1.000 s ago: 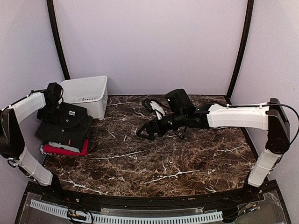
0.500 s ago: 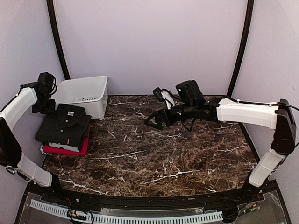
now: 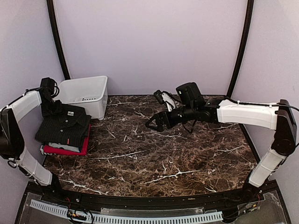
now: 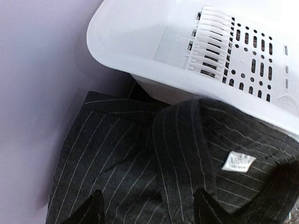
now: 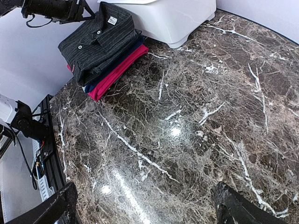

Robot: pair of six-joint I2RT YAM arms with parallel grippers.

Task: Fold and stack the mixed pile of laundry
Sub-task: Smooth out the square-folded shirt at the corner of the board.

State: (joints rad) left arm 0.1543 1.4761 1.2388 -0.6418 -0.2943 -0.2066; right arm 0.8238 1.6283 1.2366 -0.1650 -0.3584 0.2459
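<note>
The folded stack sits at the left edge of the surface (image 3: 187, 158), just in front of the white bin (image 3: 91, 105). On top lies the shirt (image 3: 65, 126), dark charcoal cloth with fine pale pinstripes, folded into a rough rectangle with its collar toward the bin. Under it, the right wrist view shows a thin edge of the navy T-shirt (image 5: 92, 85), and the red T-shirt (image 3: 65, 150) is at the bottom, sticking out along the near side.

The left gripper (image 4: 149, 212) hangs over the far left end of the shirt, beside the collar. Its two black fingers are apart, with striped cloth showing between them and nothing clamped. A small white label (image 4: 238, 162) sits inside the collar. The bin's rim is smooth plastic, and its floor is pierced with rows of slots.

The right gripper (image 3: 154, 123) is over the middle of the surface, well apart from the stack. Its fingers are spread wide and hold nothing. The surface is glossy dark brown marble with white veins.
</note>
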